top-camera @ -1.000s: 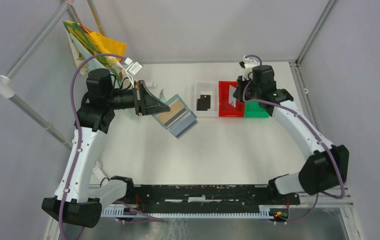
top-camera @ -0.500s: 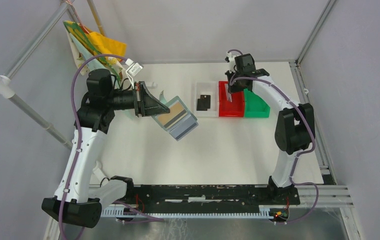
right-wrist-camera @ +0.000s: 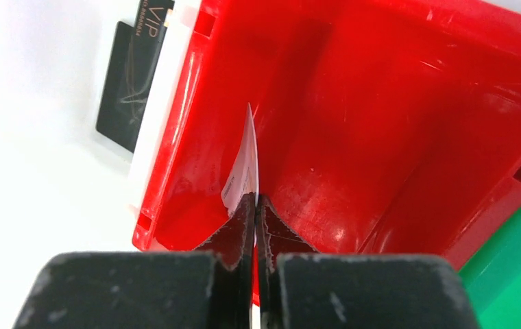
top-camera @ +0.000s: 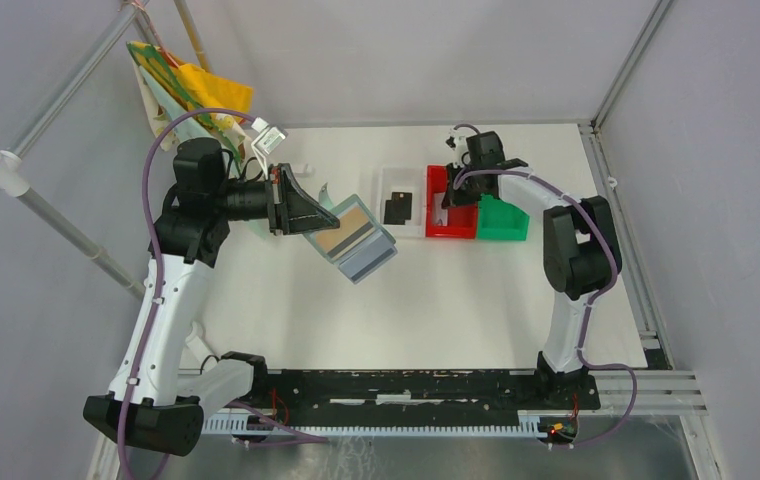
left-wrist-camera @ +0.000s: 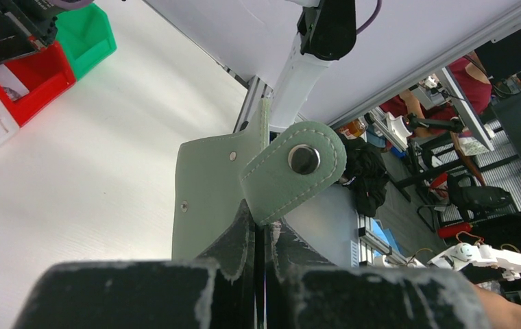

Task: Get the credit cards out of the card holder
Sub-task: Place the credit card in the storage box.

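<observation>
Right gripper (right-wrist-camera: pixel 255 205) jaws clamp silvery-white card (right-wrist-camera: pixel 247 157), edge-up inside red bin (right-wrist-camera: pixel 395 103), long axis toward 12 o'clock from jaws; left gripper (left-wrist-camera: pixel 261 229) jaws pinch card holder (left-wrist-camera: pixel 210 185), well apart at 9 o'clock.

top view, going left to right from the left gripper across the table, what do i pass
left gripper → card holder → white bin → red bin → green bin
</observation>
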{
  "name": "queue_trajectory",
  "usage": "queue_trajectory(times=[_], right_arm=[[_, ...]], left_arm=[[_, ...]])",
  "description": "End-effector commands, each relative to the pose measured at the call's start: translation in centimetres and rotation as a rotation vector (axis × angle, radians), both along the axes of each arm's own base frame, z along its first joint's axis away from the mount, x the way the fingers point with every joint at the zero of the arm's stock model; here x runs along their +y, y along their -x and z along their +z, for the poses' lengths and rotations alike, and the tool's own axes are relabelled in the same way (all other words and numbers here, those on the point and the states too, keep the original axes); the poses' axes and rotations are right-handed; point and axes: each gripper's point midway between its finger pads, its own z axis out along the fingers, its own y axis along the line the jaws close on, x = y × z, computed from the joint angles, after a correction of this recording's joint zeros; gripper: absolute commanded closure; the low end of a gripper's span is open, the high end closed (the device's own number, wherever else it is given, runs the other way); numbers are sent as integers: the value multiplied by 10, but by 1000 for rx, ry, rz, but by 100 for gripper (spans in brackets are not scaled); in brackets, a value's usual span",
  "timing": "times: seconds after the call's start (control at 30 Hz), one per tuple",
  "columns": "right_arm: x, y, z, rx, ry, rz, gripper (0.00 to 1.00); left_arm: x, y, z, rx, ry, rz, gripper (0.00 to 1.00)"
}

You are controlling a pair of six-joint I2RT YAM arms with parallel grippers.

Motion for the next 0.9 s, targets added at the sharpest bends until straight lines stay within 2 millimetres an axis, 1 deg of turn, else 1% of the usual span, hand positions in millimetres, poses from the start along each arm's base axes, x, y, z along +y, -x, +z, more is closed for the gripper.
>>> queue_trajectory(times=[0.0,0.1,0.13,0.23,0.3,0.4,0.47,0.5,0.6,0.67,0.73,0.77,0.83,0.87], right_arm=[[24,-5,17,-52,-119,30,100],[18,-11,22,-83,-91,4,100],[16,-12,25,-95,-84,-3,95],[6,-15,34,-129,-44,-34,74],[0,-18,44,-166,-16,-63,63],[-12,-23,71,-248,27,-110,46],[-17,-25,92,-305,39,-126,37],[-18,-24,104,-334,44,-129,34],[-12,-18,143,-421,20,-115,33],[3,-4,177,-487,-42,-70,32],[21,19,218,-562,-146,2,28],[32,33,231,-590,-209,48,26],[54,70,261,-648,-379,157,20],[64,93,270,-665,-472,214,14]], left_arm=[[1,14,21,-110,25,-52,98],[1,14,21,-111,25,-52,98],[1,14,20,-109,25,-52,98],[1,14,19,-111,23,-53,98],[1,14,20,-115,23,-53,98],[1,14,20,-114,23,-52,98],[1,16,20,-110,25,-59,98],[1,17,20,-111,26,-63,98],[1,17,20,-116,27,-64,98],[2,16,19,-115,25,-59,98],[1,15,18,-115,23,-59,98],[1,15,18,-114,23,-60,98],[1,17,19,-118,26,-69,98],[2,18,19,-123,27,-73,98]])
